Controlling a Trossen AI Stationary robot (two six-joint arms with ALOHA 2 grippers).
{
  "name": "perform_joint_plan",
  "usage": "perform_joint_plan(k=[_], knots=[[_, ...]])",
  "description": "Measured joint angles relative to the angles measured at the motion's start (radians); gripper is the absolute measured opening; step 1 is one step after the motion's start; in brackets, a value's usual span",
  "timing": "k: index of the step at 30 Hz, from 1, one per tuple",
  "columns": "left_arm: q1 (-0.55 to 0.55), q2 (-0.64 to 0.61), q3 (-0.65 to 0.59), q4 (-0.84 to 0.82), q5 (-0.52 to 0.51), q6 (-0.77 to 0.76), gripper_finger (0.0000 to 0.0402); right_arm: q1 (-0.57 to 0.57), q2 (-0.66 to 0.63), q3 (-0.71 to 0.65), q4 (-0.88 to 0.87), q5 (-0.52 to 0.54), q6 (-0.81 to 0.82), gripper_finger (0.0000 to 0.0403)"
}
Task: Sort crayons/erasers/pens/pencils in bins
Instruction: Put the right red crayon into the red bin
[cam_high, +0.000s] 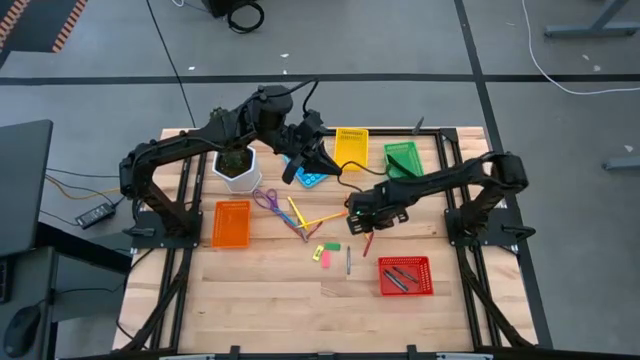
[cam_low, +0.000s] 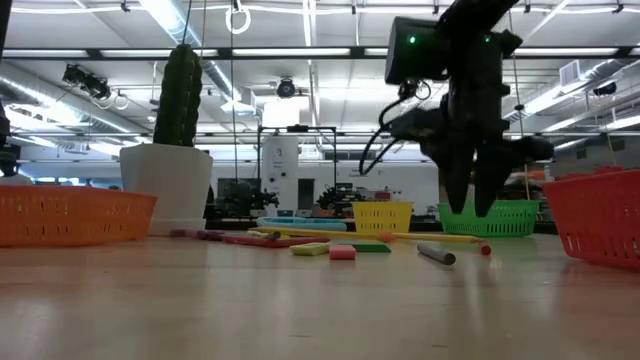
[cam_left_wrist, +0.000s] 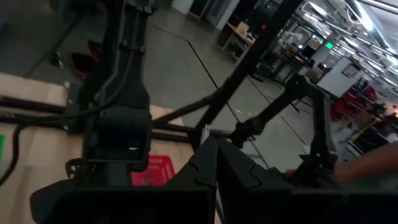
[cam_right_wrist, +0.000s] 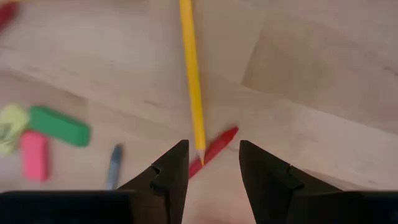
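Note:
My right gripper (cam_right_wrist: 211, 163) is open and hovers, fingers down, over the tip of a yellow pencil (cam_right_wrist: 191, 74) and a red crayon (cam_right_wrist: 215, 149) that lie on the table. It also shows in the high view (cam_high: 358, 216) and the low view (cam_low: 473, 205), clear of the wood. Green (cam_right_wrist: 59, 126), pink (cam_right_wrist: 34, 155) and yellow-green (cam_right_wrist: 11, 123) erasers and a grey pen (cam_right_wrist: 113, 165) lie beside them. My left gripper (cam_high: 305, 160) is shut and empty, held high over the blue calculator. The bins are orange (cam_high: 231, 222), yellow (cam_high: 351, 146), green (cam_high: 402, 157) and red (cam_high: 405, 276).
Purple scissors (cam_high: 268, 200) and more yellow and orange pencils (cam_high: 300, 215) lie at the table's middle. A white plant pot (cam_high: 238, 166) stands at the far left, and a blue calculator (cam_high: 312, 179) lies beside it. The red bin holds dark pens (cam_high: 398, 274).

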Motion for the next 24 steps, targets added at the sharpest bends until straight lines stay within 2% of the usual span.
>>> perform_joint_plan(k=[7,18,24], knots=[[0.000,0.000,0.000,-0.059,0.062,0.000,0.0021,-0.002,0.073,0.000,0.011,0.018,0.013,0.0147],[-0.011,0.000,0.000,-0.083,0.068,0.014,0.0009,-0.002,0.102,0.000,0.051,0.031,0.029,0.0147],[-0.018,0.000,0.000,-0.118,0.070,0.043,0.0021,-0.002,0.089,0.001,0.111,0.025,0.087,0.0147]])
